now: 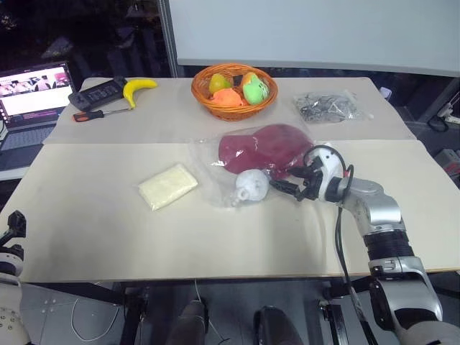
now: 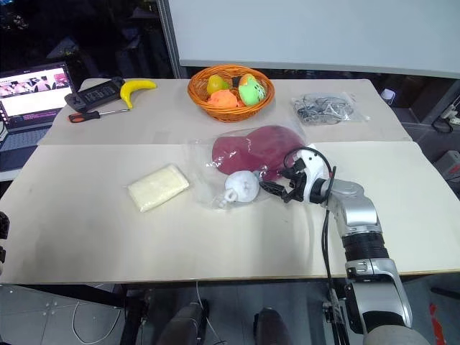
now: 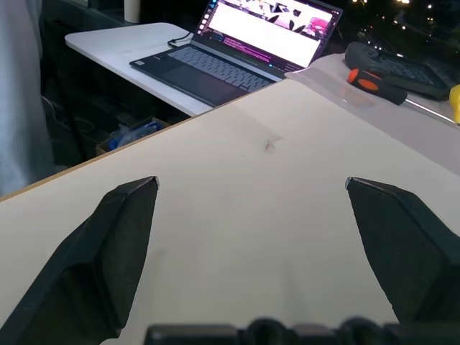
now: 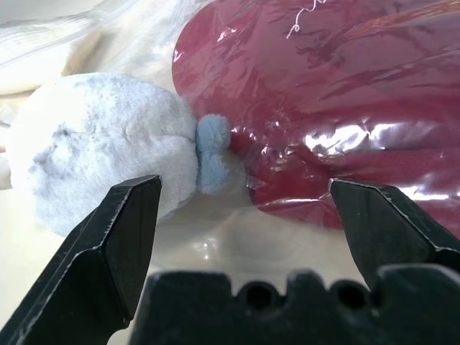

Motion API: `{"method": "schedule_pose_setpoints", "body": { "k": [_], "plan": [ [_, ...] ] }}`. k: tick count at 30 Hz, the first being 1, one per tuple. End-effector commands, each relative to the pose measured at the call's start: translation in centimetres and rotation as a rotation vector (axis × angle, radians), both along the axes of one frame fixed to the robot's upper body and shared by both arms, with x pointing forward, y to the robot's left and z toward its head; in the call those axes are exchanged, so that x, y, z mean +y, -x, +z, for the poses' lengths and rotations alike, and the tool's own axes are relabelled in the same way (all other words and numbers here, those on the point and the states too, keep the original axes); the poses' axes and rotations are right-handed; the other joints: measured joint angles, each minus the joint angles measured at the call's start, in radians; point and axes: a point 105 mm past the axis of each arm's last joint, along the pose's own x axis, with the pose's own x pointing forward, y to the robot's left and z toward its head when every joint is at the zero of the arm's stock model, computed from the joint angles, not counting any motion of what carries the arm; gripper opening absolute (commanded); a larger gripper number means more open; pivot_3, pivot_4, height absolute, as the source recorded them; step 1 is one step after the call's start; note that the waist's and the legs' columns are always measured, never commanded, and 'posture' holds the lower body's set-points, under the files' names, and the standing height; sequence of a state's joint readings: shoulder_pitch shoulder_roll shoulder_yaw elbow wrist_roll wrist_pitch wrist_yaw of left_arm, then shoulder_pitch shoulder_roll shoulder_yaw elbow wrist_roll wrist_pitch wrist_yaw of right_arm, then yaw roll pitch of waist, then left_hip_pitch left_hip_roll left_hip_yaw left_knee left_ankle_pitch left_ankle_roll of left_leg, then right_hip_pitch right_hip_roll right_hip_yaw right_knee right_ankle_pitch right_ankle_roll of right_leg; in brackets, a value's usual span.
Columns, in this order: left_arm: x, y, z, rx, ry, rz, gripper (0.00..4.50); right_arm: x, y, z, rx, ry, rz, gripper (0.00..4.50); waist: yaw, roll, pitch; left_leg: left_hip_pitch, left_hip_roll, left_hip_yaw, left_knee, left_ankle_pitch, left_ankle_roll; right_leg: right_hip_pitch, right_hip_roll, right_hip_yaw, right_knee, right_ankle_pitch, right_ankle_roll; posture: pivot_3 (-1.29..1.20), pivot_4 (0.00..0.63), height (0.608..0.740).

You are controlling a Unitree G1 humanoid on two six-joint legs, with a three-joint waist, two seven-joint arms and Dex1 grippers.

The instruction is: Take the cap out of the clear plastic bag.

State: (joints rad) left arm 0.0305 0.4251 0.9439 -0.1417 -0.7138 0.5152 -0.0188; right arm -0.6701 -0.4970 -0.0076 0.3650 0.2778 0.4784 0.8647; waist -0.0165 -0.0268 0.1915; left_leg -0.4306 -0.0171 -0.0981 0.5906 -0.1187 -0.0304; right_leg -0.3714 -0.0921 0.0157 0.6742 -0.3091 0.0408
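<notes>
— Where is the cap (image 1: 262,146) right now?

— It lies inside the clear plastic bag (image 1: 215,152), near the middle of my table (image 1: 93,215), a little to the right. The dark red fabric shows through the crinkly film, and from my right wrist I see the plastic shining over it, with a small white mark on the cloth.

— And your right gripper (image 1: 292,182)?

— It sits low over the table at the near right edge of the bag, pointing left toward it. Its two black fingers (image 4: 118,237) stand wide apart and hold nothing. Between them, ahead, I see the cap's near edge under the film and a fluffy bluish-white round toy (image 1: 251,186) that lies just beside the cap on its near left side.

— Is that toy in the bag too?

— I cannot tell; it rests against the bag's near edge.

— Your left gripper (image 3: 251,215)?

— Spread wide as well, empty, over the bare left part of the table, well apart from the bag. Beyond it I see a laptop (image 1: 30,97) with its screen lit and a screwdriver (image 1: 97,113) with an orange handle.

— What else is on the table?

— A pale yellow packet (image 1: 167,185) left of the bag; farther off, an orange basket (image 1: 203,96) of fruit, a banana (image 1: 138,88), and a smaller clear bag of dark grey items (image 1: 327,106) at the far right.
</notes>
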Motion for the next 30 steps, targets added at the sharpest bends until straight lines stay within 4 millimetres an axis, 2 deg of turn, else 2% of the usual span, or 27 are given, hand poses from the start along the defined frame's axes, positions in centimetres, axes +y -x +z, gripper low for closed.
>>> {"method": "schedule_pose_setpoints", "body": {
  "k": [1,2,3,4,6,8,10,13,17,21,25,29,30],
  "plan": [
    [-4.8,-3.4,4.6,-0.060,-0.173,-0.324,4.50,2.4,1.3,5.8,-0.102,-0.108,0.192,4.48,0.000,0.000,0.000,0.000,0.000,0.000,0.000,0.000,0.000,0.000,0.000,0.000,0.000,0.000,0.000,0.00,0.150,0.740],
    [-9.7,-5.1,6.4,-0.060,-0.263,-0.611,4.50,4.2,3.1,8.8,-0.138,-0.149,0.364,4.48,0.000,-0.001,0.002,0.000,0.000,0.000,0.000,0.000,0.000,0.000,0.000,0.000,0.000,0.000,0.000,0.00,0.150,0.740],
    [-13.9,-5.5,7.3,-0.046,-0.330,-0.843,4.50,5.6,5.3,10.8,-0.153,-0.173,0.532,4.48,0.005,-0.002,0.005,-0.002,0.000,0.000,0.000,0.000,0.000,-0.002,0.001,0.000,0.001,0.000,0.000,0.00,0.150,0.740],
    [-16.4,-5.3,7.5,-0.025,-0.368,-0.994,4.50,6.4,7.0,11.9,-0.154,-0.178,0.660,4.48,0.005,-0.001,0.005,-0.006,0.000,-0.003,0.001,0.002,-0.002,-0.006,0.001,-0.003,0.003,0.001,-0.001,0.00,0.150,0.740],
    [-18.8,-5.0,7.5,0.031,-0.424,-1.150,4.50,7.4,9.6,12.5,-0.127,-0.162,0.859,4.48,-0.002,0.001,0.004,-0.013,0.000,-0.002,0.001,0.004,-0.003,-0.014,0.001,-0.001,0.004,0.003,-0.001,0.00,0.150,0.740],
    [-21.0,-4.0,7.6,0.064,-0.464,-1.296,4.50,8.4,11.4,12.0,-0.106,-0.110,1.003,4.48,-0.010,-0.001,-0.002,-0.010,0.001,0.000,-0.001,0.001,-0.002,-0.011,0.001,0.000,0.001,0.003,-0.001,0.00,0.150,0.740],
    [-22.3,-3.2,7.7,0.076,-0.489,-1.379,4.50,8.9,12.6,11.4,-0.088,-0.061,1.080,4.48,-0.024,-0.001,-0.003,-0.004,0.005,0.001,-0.001,-0.005,-0.001,-0.003,0.004,0.000,-0.004,0.002,-0.002,0.00,0.150,0.740],
    [-22.3,-3.1,7.5,0.107,-0.506,-1.394,4.50,9.5,12.5,10.8,-0.092,-0.034,1.075,4.48,-0.029,0.001,-0.001,-0.005,0.009,0.003,-0.001,-0.006,-0.001,-0.006,0.008,0.001,-0.004,0.002,-0.004,0.00,0.150,0.740],
    [-21.3,-3.7,7.1,0.144,-0.530,-1.364,4.50,9.7,11.5,10.2,-0.112,-0.020,1.010,4.48,-0.025,0.002,0.000,-0.009,0.015,0.005,0.001,-0.005,-0.002,-0.015,0.014,0.004,0.003,0.003,-0.007,0.00,0.150,0.740],
    [-19.8,-5.4,6.2,0.229,-0.612,-1.308,4.50,9.8,10.7,9.4,-0.118,0.006,0.952,4.48,-0.024,0.002,0.000,-0.008,0.017,0.005,0.002,-0.005,-0.002,-0.015,0.016,0.004,0.005,0.003,-0.009,0.00,0.150,0.740],
    [-15.7,-10.2,3.4,0.390,-0.702,-1.110,4.50,9.3,9.8,8.4,-0.120,0.036,0.888,4.48,-0.015,0.002,0.000,-0.008,0.016,0.006,0.002,-0.005,-0.003,-0.015,0.016,0.004,0.005,0.003,-0.009,0.00,0.150,0.740],
    [-15.7,-13.1,0.2,0.471,-0.734,-1.133,4.50,9.1,9.2,8.1,-0.128,0.042,0.845,4.48,-0.007,0.002,0.000,-0.009,0.016,0.006,0.002,-0.004,-0.003,-0.016,0.016,0.004,0.005,0.003,-0.008,0.00,0.150,0.740],
    [-16.7,-13.9,-1.8,0.504,-0.728,-1.175,4.50,8.9,9.3,8.2,-0.131,0.034,0.835,4.48,-0.010,0.001,0.000,-0.010,0.016,0.007,0.002,-0.005,-0.003,-0.017,0.016,0.004,0.005,0.003,-0.008,0.00,0.150,0.740]
  ]
}}
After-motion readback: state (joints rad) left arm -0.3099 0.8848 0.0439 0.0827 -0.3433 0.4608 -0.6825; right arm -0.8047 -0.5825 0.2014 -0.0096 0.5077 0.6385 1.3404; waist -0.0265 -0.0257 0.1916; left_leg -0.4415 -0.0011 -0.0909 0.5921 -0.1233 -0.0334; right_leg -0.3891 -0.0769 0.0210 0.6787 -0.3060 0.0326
